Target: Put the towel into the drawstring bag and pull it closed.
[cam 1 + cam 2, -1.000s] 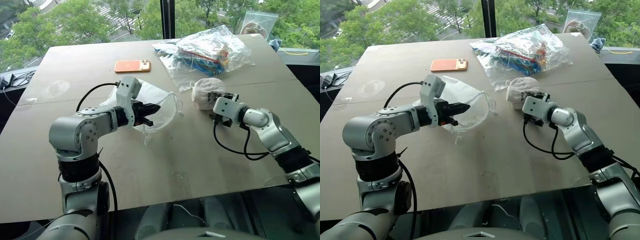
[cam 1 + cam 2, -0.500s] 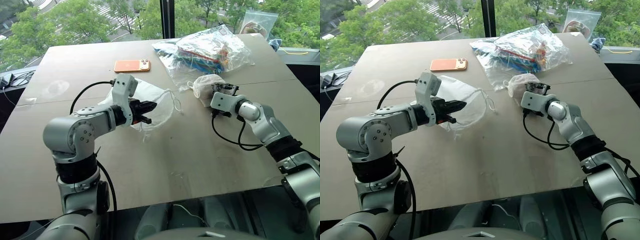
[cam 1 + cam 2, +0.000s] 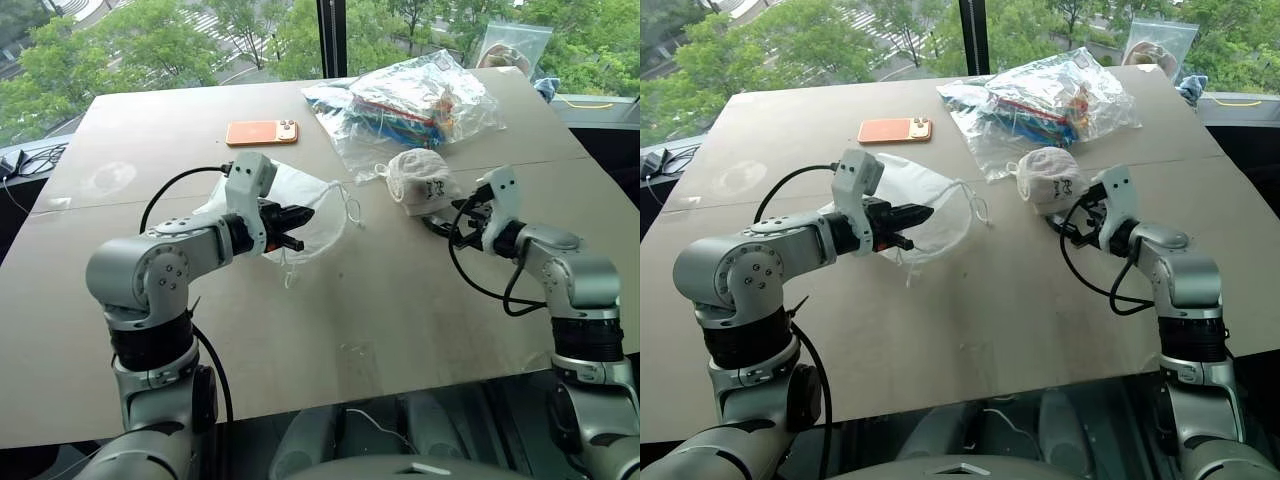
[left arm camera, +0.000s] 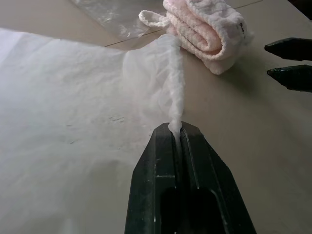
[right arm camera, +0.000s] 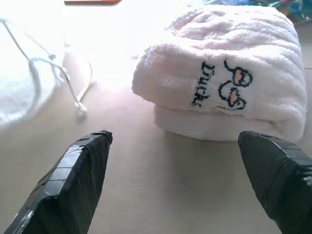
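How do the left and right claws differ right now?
Left claw is shut, pinching the bag; right claw is wide open, holding nothing. Left sits over the bag; right sits just short of the towel, fingers spread either side of it, not touching. Both have black fingers and hover low over the table.

My black-fingered left gripper (image 4: 176, 134) and right gripper (image 5: 180, 161) frame a white terry towel (image 5: 224, 73) printed in black with pink-tinted marks, a semi-translucent white drawstring bag (image 3: 315, 205), an orange phone (image 3: 263, 131), and a clear plastic bag (image 3: 420, 100) of multicoloured contents.
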Available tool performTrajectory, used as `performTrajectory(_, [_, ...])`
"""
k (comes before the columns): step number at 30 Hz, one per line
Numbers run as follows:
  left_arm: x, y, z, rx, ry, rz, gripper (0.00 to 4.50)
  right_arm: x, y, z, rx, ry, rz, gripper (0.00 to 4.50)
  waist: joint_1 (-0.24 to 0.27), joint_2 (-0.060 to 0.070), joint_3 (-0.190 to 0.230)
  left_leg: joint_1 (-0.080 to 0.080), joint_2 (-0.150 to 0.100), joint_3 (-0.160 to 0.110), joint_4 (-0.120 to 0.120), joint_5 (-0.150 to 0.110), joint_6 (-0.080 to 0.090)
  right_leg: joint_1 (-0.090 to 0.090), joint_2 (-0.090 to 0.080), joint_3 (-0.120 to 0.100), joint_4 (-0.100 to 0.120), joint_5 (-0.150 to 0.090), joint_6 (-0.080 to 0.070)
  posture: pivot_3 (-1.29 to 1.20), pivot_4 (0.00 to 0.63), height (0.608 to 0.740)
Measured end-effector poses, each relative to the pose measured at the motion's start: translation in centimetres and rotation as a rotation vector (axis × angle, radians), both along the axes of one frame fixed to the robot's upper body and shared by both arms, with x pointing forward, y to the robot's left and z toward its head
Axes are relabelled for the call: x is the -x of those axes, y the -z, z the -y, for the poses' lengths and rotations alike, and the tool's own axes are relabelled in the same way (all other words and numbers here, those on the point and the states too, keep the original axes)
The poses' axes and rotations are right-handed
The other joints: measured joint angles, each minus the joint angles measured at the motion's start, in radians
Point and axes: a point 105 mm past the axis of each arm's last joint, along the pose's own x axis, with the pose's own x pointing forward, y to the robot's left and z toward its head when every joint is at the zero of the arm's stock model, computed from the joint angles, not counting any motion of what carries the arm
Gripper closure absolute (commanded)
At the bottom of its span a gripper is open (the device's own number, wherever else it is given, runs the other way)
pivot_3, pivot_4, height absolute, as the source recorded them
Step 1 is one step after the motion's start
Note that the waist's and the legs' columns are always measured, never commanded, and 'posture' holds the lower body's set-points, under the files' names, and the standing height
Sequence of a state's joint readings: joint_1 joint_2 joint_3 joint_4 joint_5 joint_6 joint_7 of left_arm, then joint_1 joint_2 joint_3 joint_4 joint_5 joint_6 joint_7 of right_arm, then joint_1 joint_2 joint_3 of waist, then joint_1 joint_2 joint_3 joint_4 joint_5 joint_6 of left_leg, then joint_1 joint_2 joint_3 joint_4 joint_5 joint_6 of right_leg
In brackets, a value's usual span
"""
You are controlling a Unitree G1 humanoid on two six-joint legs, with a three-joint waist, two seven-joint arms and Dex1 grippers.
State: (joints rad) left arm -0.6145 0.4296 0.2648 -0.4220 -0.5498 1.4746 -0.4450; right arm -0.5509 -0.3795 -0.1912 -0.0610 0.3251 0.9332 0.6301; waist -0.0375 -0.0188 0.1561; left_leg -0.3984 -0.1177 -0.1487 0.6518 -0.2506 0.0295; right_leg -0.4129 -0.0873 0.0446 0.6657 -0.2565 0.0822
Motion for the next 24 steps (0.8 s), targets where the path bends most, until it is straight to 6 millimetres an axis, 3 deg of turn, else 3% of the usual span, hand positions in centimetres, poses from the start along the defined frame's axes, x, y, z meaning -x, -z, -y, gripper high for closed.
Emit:
performTrajectory(5, [0.1,0.2,0.0,0.001,-0.004,-0.006,4.39,-3.6,-1.9,2.2,-0.241,0.129,-0.087,0.0,-0.001,0.0,0.0,0.0,0.0,0.002,0.0,0.0,0.0,0.0,0.0,0.002,-0.001,0.0,0.0,0.0,0.15,0.74])
performTrajectory(9, [0.3,0.1,0.2,0.0,0.004,0.002,4.39,-5.6,-1.0,1.9,-0.336,0.142,-0.194,0.0,-0.002,0.0,0.0,0.0,0.0,0.002,-0.002,0.0,0.0,-0.001,-0.001,0.002,-0.002,0.0,0.0,0.0,0.15,0.74])
performTrajectory(13, [0.5,0.2,0.2,-0.002,0.004,0.004,4.39,-6.8,1.2,1.4,-0.329,0.153,-0.268,0.0,-0.005,0.0,0.0,-0.001,0.0,0.003,-0.002,0.0,0.0,0.0,-0.001,0.002,-0.002,0.0,0.0,0.0,0.15,0.74])
performTrajectory(17, [0.7,0.6,0.1,-0.003,0.001,-0.006,4.39,-7.3,1.3,1.0,-0.317,0.123,-0.272,0.0,-0.009,0.0,0.0,0.0,0.0,0.003,-0.001,0.0,0.0,0.0,0.0,0.002,-0.001,0.0,0.0,0.0,0.15,0.74])
performTrajectory(24, [0.9,1.0,-0.3,-0.009,-0.014,-0.019,4.39,-8.1,2.1,-1.3,-0.182,0.063,-0.222,0.0,-0.04,-0.001,-0.002,0.002,0.001,0.004,0.0,0.0,0.0,0.001,-0.001,0.004,0.0,0.0,0.0,0.0,0.15,0.74])
